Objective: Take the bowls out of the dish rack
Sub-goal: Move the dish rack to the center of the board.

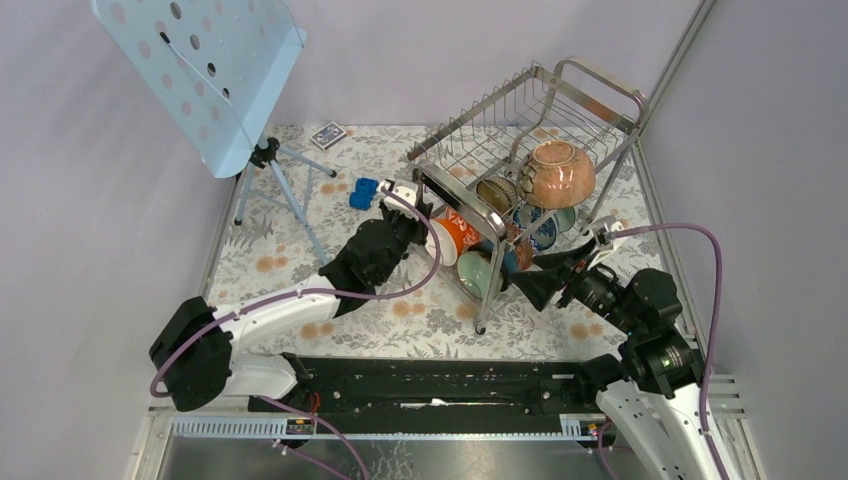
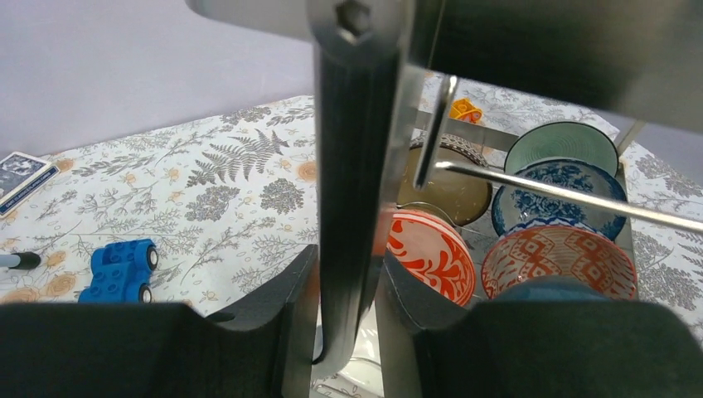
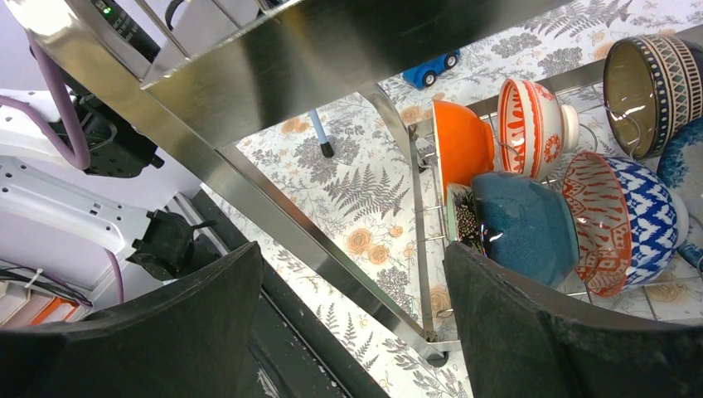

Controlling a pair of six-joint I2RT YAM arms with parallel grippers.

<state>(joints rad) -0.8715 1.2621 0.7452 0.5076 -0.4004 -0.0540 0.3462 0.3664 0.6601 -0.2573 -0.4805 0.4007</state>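
The dish rack stands at the centre right, tilted. A pinkish-brown bowl lies on its upper tier. Its lower tier holds several bowls: an orange-red patterned one, a blue-and-white one, a pale green one and a dark brown one. My left gripper is shut on the rack's left leg, seen from above at the left gripper. My right gripper is open and just short of the rack's front leg, close to a dark teal bowl. From above, the right gripper is at the rack's front right.
A pale blue perforated music stand on a tripod stands at the back left. A blue toy car and a card deck lie on the floral cloth. Walls close in on both sides; the black base rail runs along the near edge.
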